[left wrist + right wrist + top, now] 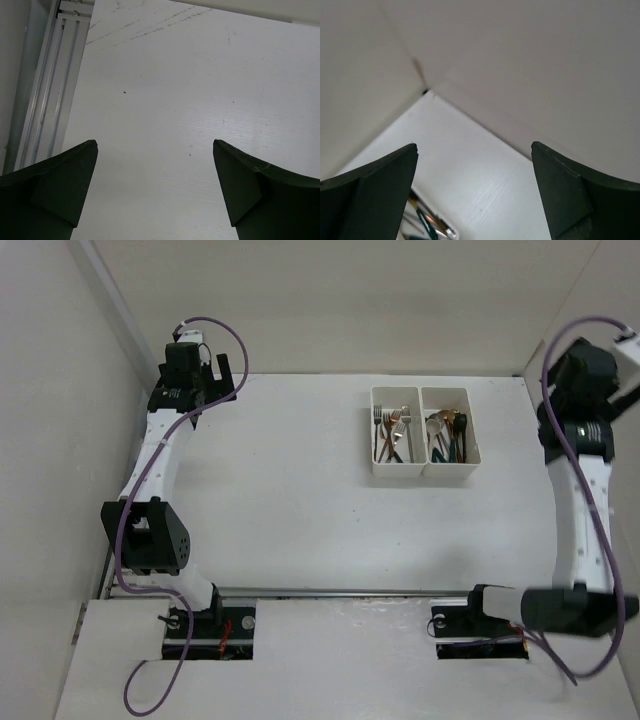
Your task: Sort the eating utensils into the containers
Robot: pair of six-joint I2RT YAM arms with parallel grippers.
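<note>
Eating utensils (395, 432) lie inside the containers (400, 470), on the far right part of the surface (300, 510). Containers: two joined white rectangular bins, smooth plastic, shallow, set side by side. The left compartment holds forks with silver and copper heads. The right compartment holds spoons with gold heads and thin dark teal or black handles. The pieces lie lengthwise and overlap; an exact count is not possible.

Left arm (160, 450): white links, black joints, purple cable (225, 335) looping over the wrist. It stands at the far left, well apart from the containers. The left jaws are wide with nothing between them; the dark matte wedge-shaped fingers (55, 190) hang over bare surface beside an aluminium rail (47, 85).

Right arm (580, 510): folded up along the right wall (350, 300), near the containers but not touching them. The right jaws are wide and hold nothing; the fingers (370, 195) frame the corner of the enclosure. A few utensil handles (422, 222) show low in the right wrist view.

Surface: white and matte, with faint streaks and small dark specks.
</note>
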